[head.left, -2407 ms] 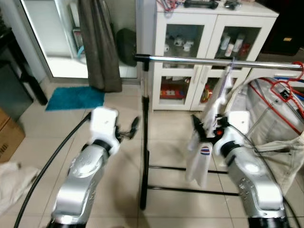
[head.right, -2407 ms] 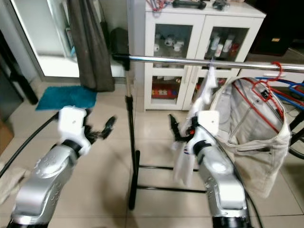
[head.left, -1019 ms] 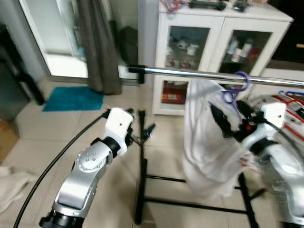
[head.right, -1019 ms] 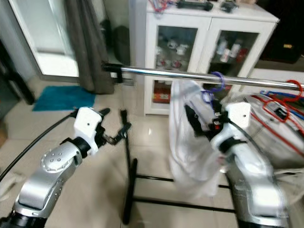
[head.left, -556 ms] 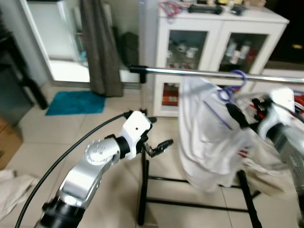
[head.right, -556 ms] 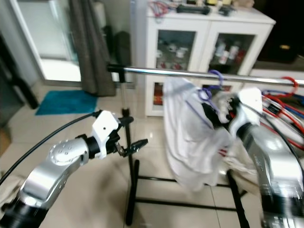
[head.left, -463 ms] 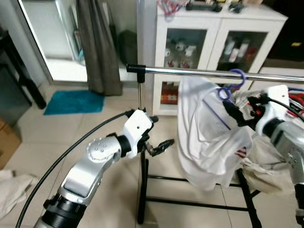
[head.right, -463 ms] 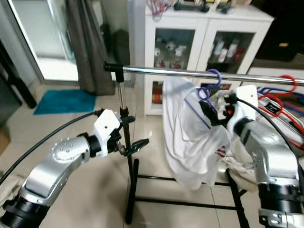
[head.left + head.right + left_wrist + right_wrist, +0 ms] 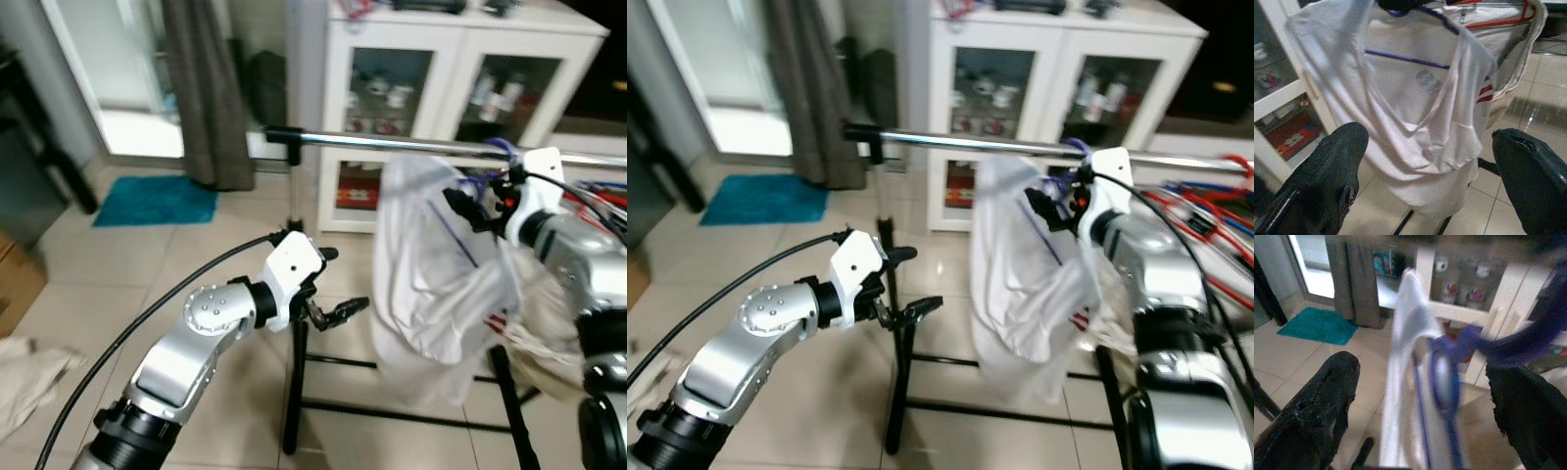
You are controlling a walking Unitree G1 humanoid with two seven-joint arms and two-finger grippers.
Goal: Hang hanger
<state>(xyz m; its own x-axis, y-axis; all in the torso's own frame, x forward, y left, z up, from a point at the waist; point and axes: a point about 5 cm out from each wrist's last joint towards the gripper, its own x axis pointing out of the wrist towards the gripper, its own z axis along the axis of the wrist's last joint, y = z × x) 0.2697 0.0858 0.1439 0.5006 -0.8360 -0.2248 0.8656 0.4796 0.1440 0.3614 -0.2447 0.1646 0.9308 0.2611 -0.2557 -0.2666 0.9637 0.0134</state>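
Note:
A white garment (image 9: pixel 431 284) hangs on a purple hanger whose hook (image 9: pixel 498 147) sits over the silver rail (image 9: pixel 392 143). My right gripper (image 9: pixel 462 206) is just below the rail at the hanger's neck. The right wrist view shows its fingers (image 9: pixel 1317 416) spread wide, open, with the blurred purple hanger (image 9: pixel 1444 377) between them. My left gripper (image 9: pixel 340 282) is held open beside the rack's black upright, left of the garment and apart from it. In the left wrist view the garment (image 9: pixel 1415 98) hangs ahead of its spread fingers.
Behind the rail is a white glass-door cabinet (image 9: pixel 441 69). Red hangers and a beige canvas bag crowd the rail's right end. The rack's black post (image 9: pixel 292 392) stands between my arms. On the left are a dark curtain (image 9: pixel 201 88), a teal mat (image 9: pixel 157 201) and a floor cloth (image 9: pixel 29 382).
My right gripper has moved closer to the rail at the hanger's neck. My left gripper swung right toward the garment. The camera has shifted slightly.

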